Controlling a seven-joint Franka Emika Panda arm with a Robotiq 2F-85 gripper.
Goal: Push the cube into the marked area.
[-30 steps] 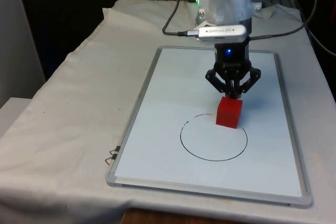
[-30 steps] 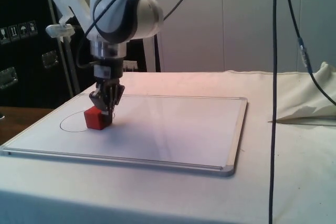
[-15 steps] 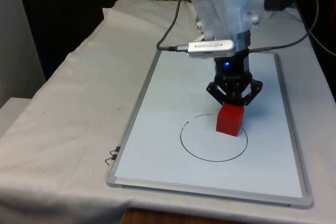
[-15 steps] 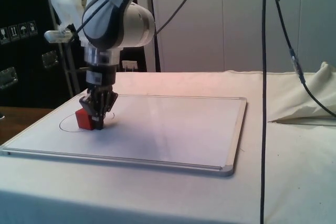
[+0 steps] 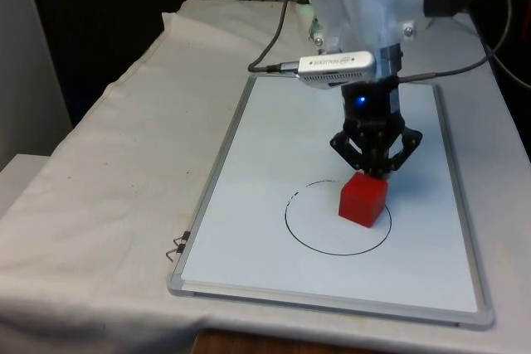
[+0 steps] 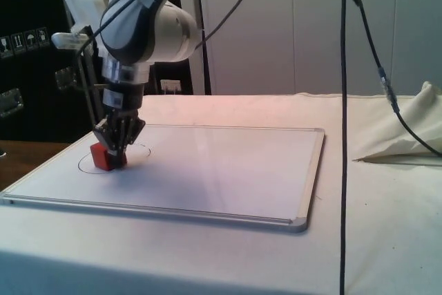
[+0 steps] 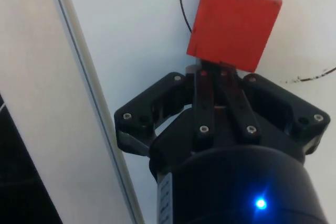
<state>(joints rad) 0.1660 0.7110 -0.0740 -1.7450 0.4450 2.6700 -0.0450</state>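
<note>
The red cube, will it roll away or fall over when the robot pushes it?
Probably neither. The red cube has flat sides and sits flat on the whiteboard, so it should slide rather than roll. It looks squat and solid, so tipping seems unlikely. The gripper touches it near one edge with shut jaws, so it might turn a little.

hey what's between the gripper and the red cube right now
Nothing. The gripper has its closed fingertips right against the red cube, as the wrist view shows. In the front view the cube sits inside the drawn circle on the whiteboard.
</note>
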